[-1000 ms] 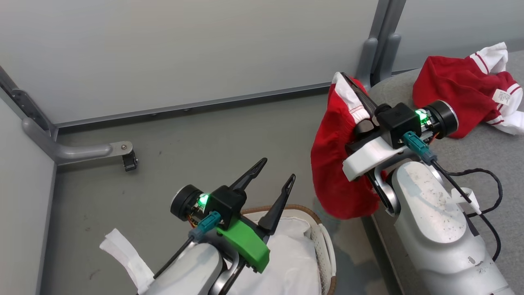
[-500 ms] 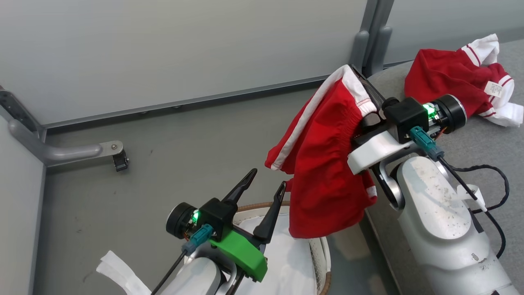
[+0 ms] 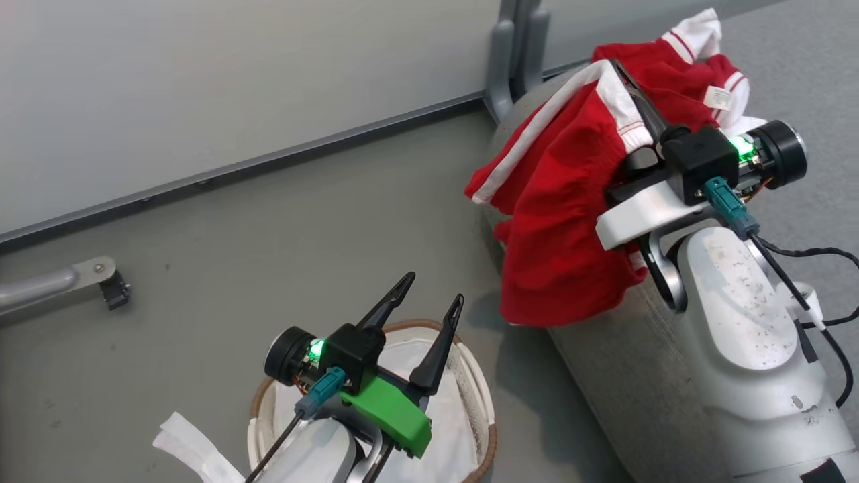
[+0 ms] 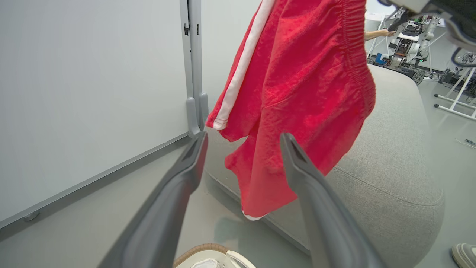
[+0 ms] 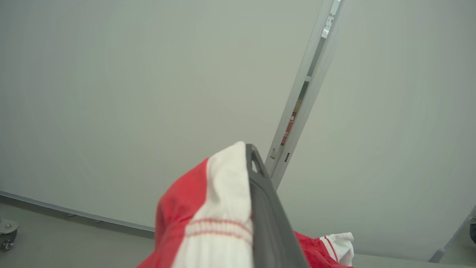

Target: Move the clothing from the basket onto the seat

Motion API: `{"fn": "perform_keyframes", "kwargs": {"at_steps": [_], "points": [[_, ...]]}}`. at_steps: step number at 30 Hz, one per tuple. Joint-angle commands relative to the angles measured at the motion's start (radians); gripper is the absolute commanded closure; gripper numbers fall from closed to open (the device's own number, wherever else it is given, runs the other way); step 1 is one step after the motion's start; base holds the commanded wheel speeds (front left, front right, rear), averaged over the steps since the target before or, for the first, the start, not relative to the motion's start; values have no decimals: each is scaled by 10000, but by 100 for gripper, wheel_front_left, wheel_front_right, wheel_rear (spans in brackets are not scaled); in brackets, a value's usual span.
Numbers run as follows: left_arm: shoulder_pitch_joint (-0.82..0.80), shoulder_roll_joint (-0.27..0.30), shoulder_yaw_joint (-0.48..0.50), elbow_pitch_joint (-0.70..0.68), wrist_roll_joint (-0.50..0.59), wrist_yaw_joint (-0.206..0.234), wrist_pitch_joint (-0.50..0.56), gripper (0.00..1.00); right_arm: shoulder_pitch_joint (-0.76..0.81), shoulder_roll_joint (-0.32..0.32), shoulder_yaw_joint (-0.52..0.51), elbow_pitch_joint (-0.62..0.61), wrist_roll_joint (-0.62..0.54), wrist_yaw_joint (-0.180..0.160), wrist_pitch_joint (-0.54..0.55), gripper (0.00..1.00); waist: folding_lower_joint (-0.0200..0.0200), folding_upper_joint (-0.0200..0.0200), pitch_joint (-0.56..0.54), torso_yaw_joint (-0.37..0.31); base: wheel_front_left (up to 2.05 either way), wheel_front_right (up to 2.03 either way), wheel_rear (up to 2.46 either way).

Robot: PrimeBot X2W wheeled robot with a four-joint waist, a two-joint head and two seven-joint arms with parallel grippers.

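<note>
Nearly done: one garment [image 3: 674, 70] on the seat [image 3: 604, 362], right gripper [image 3: 614, 65] jaws clamped on the shorts [image 3: 557, 221] at its edge, left gripper [image 3: 435, 287] jaws spread

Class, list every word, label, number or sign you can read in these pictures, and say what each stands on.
Nothing here can be read.
White tag on the red garment lying on the seat: print too small to read.
Red sticker on the partition post: blurred, unreadable.
</note>
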Motion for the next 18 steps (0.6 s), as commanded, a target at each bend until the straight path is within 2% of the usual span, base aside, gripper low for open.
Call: {"fn": "perform_keyframes", "kwargs": {"at_steps": [1,9,13,18], "points": [[-207,14,37,11,149,-52,-6,0,-80,-22,-112,-48,-76,-14,-2,100,0,0,598,-1025,0,0,0],[-494,40,27,46,496,-178,-7,0,193,-101,-626,-186,-275,-14,-2,100,0,0,1188,-1987,0,0,0],[-558,30,43,53,632,-222,-7,0,268,-183,-737,-257,-250,-14,-2,100,0,0,1408,-2073,0,0,0],[-685,44,52,51,716,-261,-7,0,8,-395,-711,-289,-256,-14,-2,100,0,0,1650,-1869,0,0,0]]}}
